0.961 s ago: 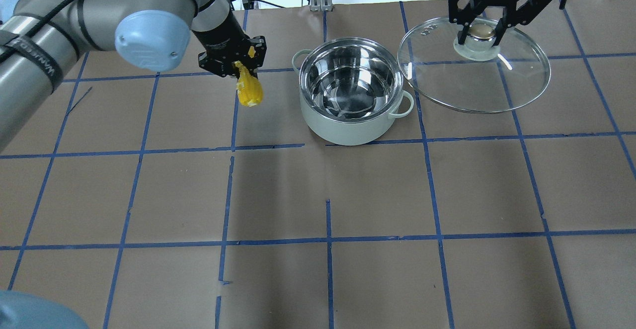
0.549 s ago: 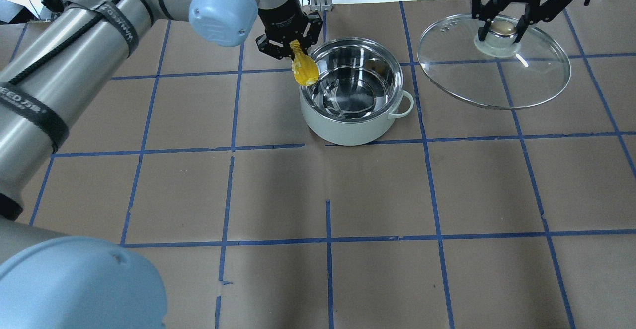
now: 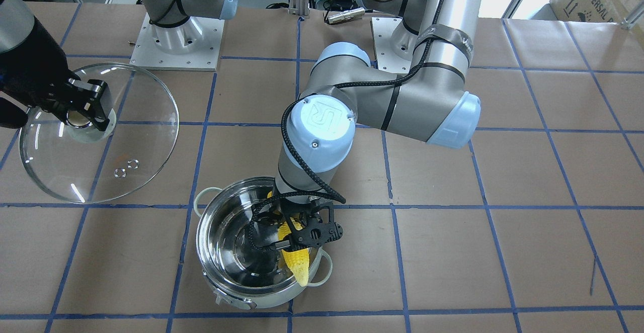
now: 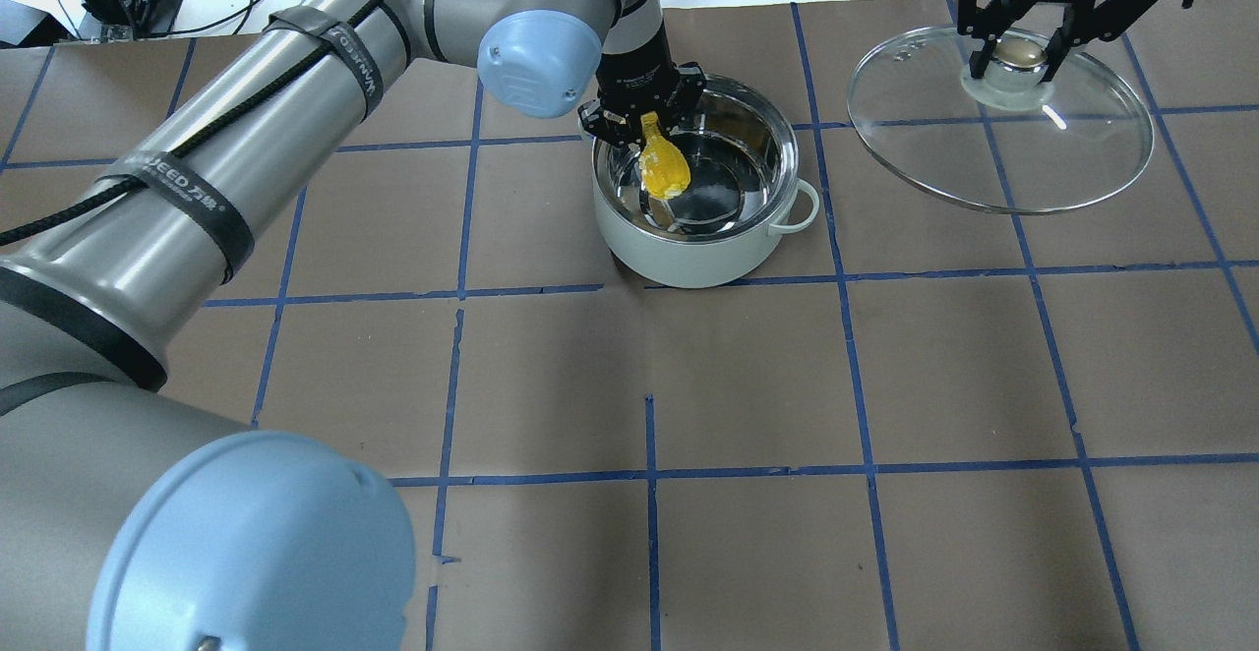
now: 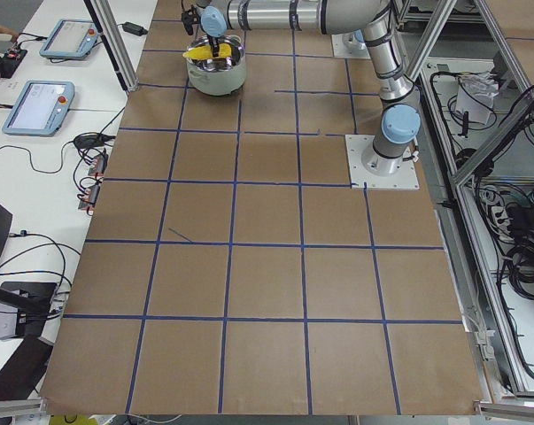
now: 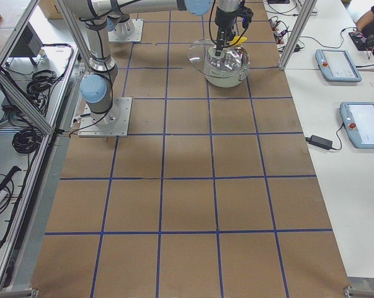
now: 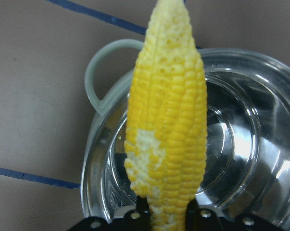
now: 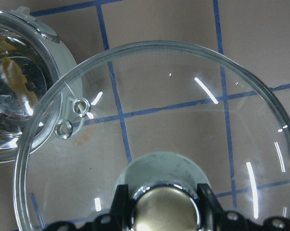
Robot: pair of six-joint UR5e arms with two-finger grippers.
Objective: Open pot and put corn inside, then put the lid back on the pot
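Observation:
The open stainless pot (image 4: 777,145) with pale handles stands at the table's far middle; it also shows in the front view (image 3: 221,242) and the left wrist view (image 7: 250,144). My left gripper (image 4: 641,125) is shut on the blunt end of the yellow corn (image 4: 664,167), which hangs tilted over the pot's left rim, its tip above the pot's inside (image 3: 298,263) (image 7: 169,120). My right gripper (image 4: 1020,46) is shut on the knob of the clear glass lid (image 4: 1082,169), held in the air to the pot's right (image 3: 146,137) (image 8: 183,106).
The table is brown paper with a blue tape grid (image 4: 649,474). Both arm bases (image 3: 176,36) stand at the robot's edge. Tablets (image 6: 338,65) lie on a side bench beyond the table.
My left gripper has carried the corn rightward, from left of the pot to over its left rim and inside. My right gripper has shifted the lid slightly further right.

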